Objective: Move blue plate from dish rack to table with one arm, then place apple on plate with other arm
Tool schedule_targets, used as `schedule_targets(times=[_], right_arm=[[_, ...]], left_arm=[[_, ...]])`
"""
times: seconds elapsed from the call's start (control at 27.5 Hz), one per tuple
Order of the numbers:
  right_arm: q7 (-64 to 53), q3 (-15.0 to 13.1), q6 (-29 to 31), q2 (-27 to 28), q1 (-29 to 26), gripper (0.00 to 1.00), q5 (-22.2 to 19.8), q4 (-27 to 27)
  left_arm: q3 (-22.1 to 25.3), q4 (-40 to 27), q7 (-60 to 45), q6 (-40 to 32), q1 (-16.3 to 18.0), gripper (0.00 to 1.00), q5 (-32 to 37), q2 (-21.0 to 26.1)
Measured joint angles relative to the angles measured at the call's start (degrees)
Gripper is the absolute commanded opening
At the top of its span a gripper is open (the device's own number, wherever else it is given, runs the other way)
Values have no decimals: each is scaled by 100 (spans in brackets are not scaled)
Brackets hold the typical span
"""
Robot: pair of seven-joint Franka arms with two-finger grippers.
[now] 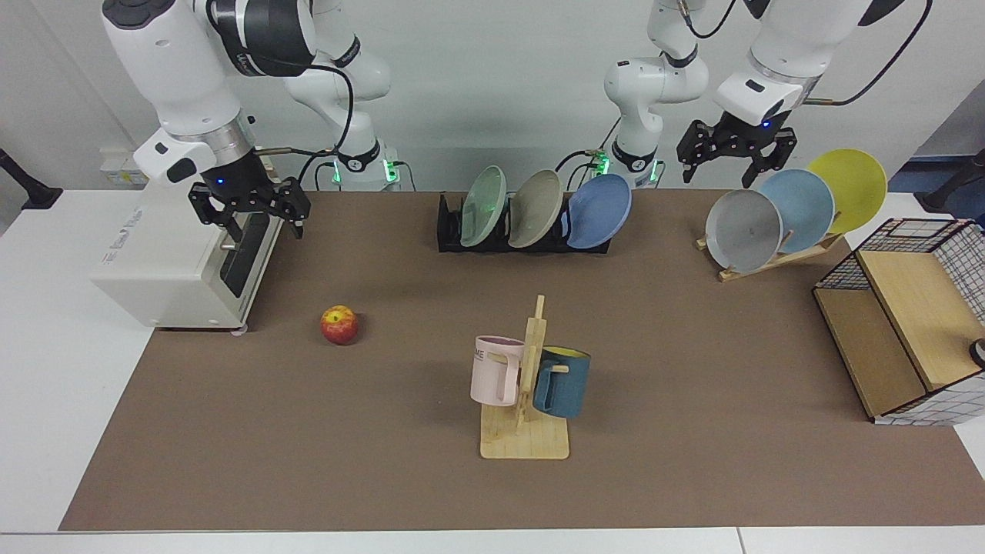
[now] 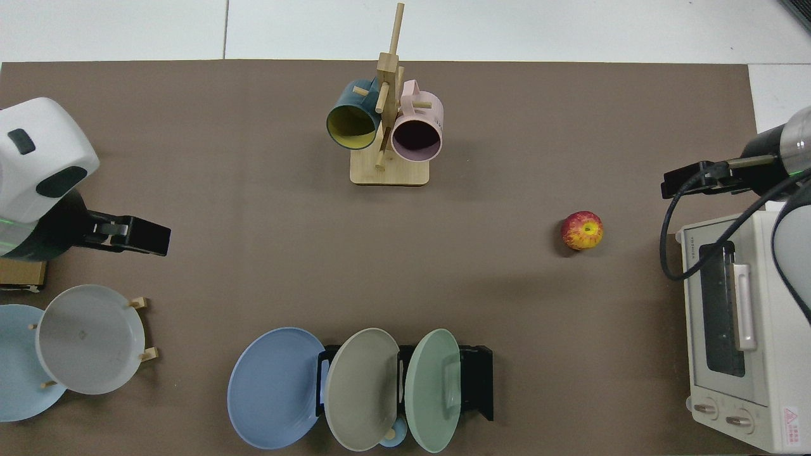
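Observation:
The blue plate leans in the end slot of the black dish rack, on the side nearer the left arm. The red-and-yellow apple rests on the brown table, out from the toaster oven. My right gripper hovers open and empty above the oven's front, up and left of the apple in the facing view. My left gripper hangs open and empty above the wooden plate stand, well to the side of the blue plate.
A beige plate and a green plate share the rack. A wooden stand holds grey, sky-blue and yellow plates. A mug stand with two mugs sits mid-table. A toaster oven and a wire-and-wood box flank the mat.

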Motion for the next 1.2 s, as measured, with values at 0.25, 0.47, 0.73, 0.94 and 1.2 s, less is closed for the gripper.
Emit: schedule_targets(times=[0.25,0.47,0.73,0.94,1.2], right_arm=[[0,0,0,0,0,100,0,0],[0,0,0,0,0,100,0,0],[0,0,0,0,0,100,0,0],[0,0,0,0,0,100,0,0],[0,0,0,0,0,100,0,0]], left_arm=[[0,-12,41,1,0,100,0,-6],[0,-15,44,1,0,100,0,-6],[10,-15,44,0,0,100,0,-20],[25,-17,43,-16,3,100,0,-54],[27,-63,44,-27,3,100,0,-95]])
